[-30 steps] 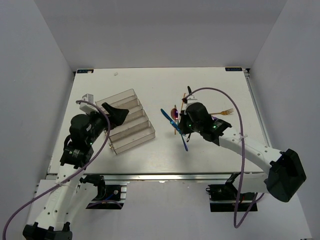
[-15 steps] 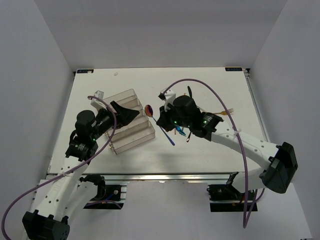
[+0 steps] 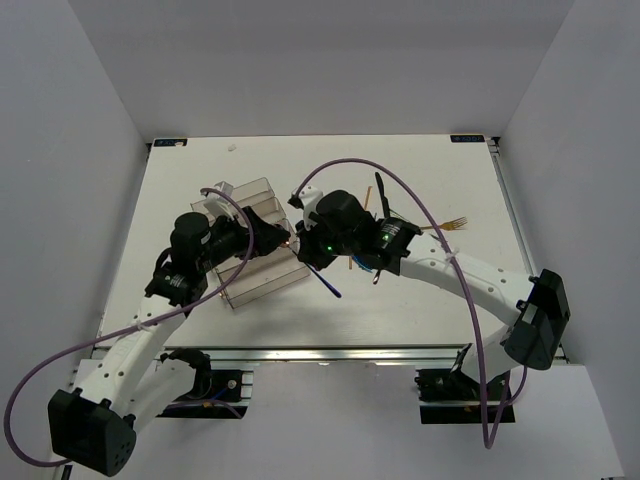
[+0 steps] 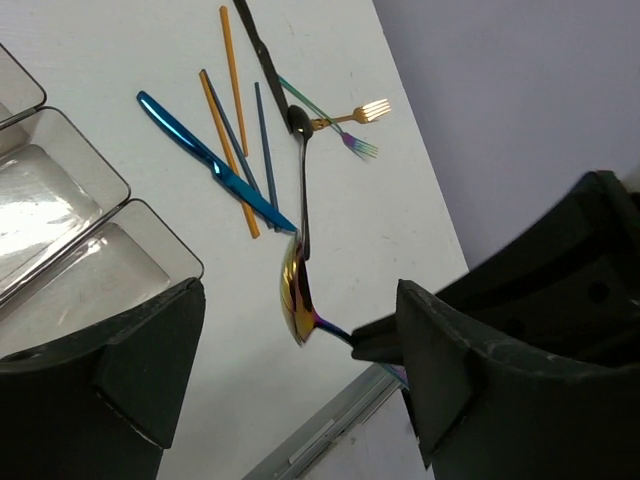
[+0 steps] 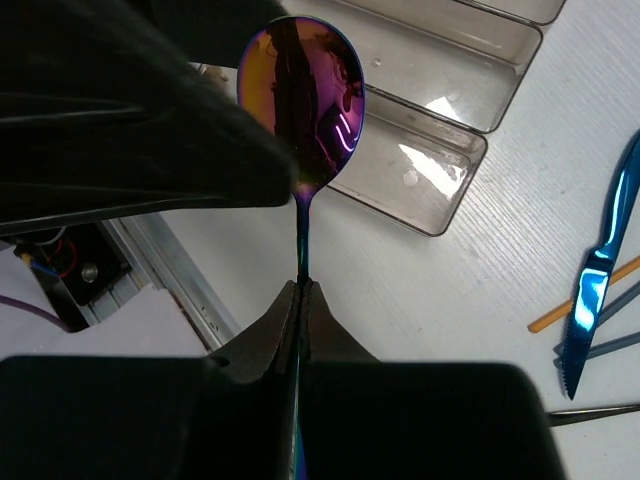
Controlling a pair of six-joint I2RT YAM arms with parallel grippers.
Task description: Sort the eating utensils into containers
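Iridescent purple-gold metal spoon (image 5: 303,95) is clamped by its thin handle in the right gripper (image 5: 302,292), bowl sticking straight out past the fingertips. That bowl sits between the wide-apart fingers (image 4: 150,370) of the left gripper (image 4: 300,335), and honestly I can't tell if it touches either one. Clear plastic compartment tray (image 5: 425,160) lies on the white table (image 5: 450,300) just beyond the right gripper. Shiny blue knife (image 4: 210,160) and other loose cutlery (image 4: 303,160) lie out ahead of the left gripper.
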